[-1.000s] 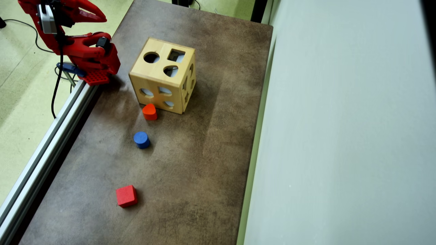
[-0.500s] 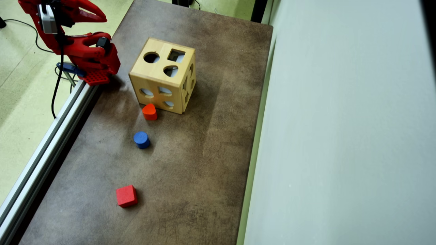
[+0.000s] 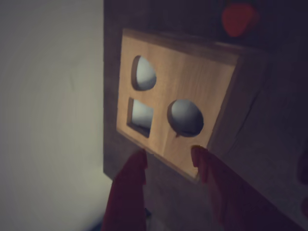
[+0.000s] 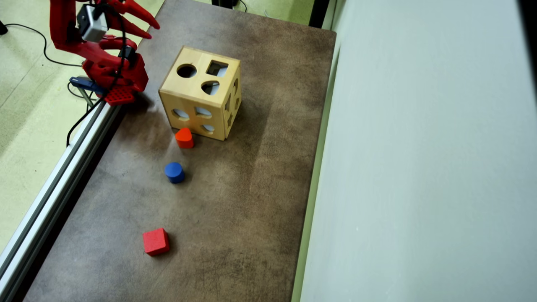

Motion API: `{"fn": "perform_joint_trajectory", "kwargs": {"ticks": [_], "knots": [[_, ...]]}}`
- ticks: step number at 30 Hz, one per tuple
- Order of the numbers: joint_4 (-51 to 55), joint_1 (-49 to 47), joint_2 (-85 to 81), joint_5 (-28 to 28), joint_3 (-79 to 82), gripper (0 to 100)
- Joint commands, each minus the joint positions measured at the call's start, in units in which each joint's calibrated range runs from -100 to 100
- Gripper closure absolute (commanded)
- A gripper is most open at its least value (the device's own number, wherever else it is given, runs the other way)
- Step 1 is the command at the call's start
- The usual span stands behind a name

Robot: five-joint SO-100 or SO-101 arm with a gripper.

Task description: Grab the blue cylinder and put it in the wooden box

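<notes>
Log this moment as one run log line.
gripper: open, empty, raised near base | blue cylinder: on table, untouched | wooden box: upright, cutouts on top | phase: pre-reach

The wrist view is dim and soft: beyond the wooden box (image 3: 178, 91), a red block (image 3: 239, 18) (shape unreadable) is cut by the top edge. The pincer (image 3: 168, 156) fingers run off the bottom edge. Overhead, the arm (image 4: 67, 25) is clipped at the top.
</notes>
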Motion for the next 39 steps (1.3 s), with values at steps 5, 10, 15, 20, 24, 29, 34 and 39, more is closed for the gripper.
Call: {"fn": "perform_joint_trajectory", "kwargs": {"ticks": [5, 10, 15, 20, 24, 29, 34, 39], "knots": [[-0.6, 16.4, 16.9, 6.3, -1.1, 84], [-7.3, 23.3, 30.3, 9.4, -1.2, 84], [-21.0, 26.8, 35.5, 11.5, -1.2, 84], [-27.3, 29.4, 35.7, 11.6, -0.7, 84], [-29.0, 31.7, 39.4, 11.6, -0.4, 84], [-29.1, 33.5, 51.1, 11.7, -1.2, 84], [-29.1, 32.9, 55.5, 11.7, -4.4, 84], [-29.1, 33.1, 62.1, 13.0, -7.1, 76]]}}
